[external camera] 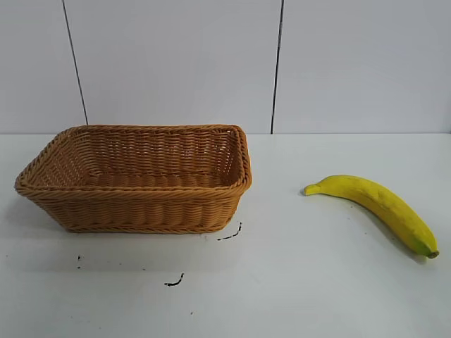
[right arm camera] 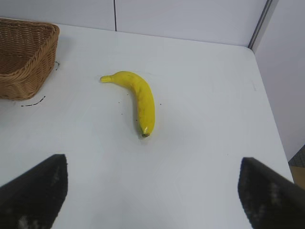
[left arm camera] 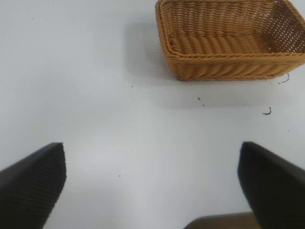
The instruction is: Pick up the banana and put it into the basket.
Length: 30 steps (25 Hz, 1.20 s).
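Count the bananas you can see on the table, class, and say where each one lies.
1. The banana lies on the white table, to the right of the basket in the exterior view and apart from it. The basket looks empty, and nothing seems hidden.

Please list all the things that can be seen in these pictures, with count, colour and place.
rectangular woven wicker basket: one, tan-brown, on the table at the exterior view's left, nothing inside.
long curved yellow banana: one, yellow with greenish tip, lying on the table right of the basket, apart from it.
white table: one, white, with small dark marks near the basket.
left gripper: one, black, jaws open above bare table.
right gripper: one, black, jaws open, short of the banana.
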Each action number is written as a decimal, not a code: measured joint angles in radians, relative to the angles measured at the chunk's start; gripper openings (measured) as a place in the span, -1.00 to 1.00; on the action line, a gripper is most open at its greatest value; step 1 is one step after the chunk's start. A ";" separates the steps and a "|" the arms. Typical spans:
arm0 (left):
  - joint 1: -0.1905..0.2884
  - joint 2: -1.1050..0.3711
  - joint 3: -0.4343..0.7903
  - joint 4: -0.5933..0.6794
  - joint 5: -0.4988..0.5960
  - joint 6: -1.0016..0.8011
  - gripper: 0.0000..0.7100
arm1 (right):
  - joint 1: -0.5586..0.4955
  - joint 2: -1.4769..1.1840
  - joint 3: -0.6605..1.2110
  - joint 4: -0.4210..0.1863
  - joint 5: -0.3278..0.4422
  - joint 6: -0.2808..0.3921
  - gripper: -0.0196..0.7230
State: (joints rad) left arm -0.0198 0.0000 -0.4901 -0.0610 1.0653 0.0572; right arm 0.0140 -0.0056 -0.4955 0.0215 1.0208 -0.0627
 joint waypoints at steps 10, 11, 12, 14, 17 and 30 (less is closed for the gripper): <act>0.000 0.000 0.000 0.000 0.000 0.000 0.96 | 0.000 0.000 0.000 0.000 -0.002 0.000 0.93; 0.000 0.000 0.000 0.000 0.000 0.000 0.96 | 0.000 0.000 0.000 0.000 -0.002 0.000 0.93; 0.000 0.000 0.000 0.000 0.000 0.000 0.96 | 0.000 0.000 0.000 0.000 -0.002 0.000 0.93; 0.000 0.000 0.000 0.000 0.000 0.000 0.96 | 0.000 0.000 -0.001 0.000 -0.002 0.001 0.93; 0.000 0.000 0.000 0.000 0.000 0.000 0.96 | 0.000 0.051 -0.050 0.000 -0.004 0.034 0.93; 0.000 0.000 0.000 0.000 0.000 0.000 0.96 | 0.000 0.786 -0.479 -0.013 -0.023 0.048 0.93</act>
State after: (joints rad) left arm -0.0198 0.0000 -0.4901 -0.0610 1.0653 0.0572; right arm 0.0140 0.7802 -0.9745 0.0086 0.9976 -0.0145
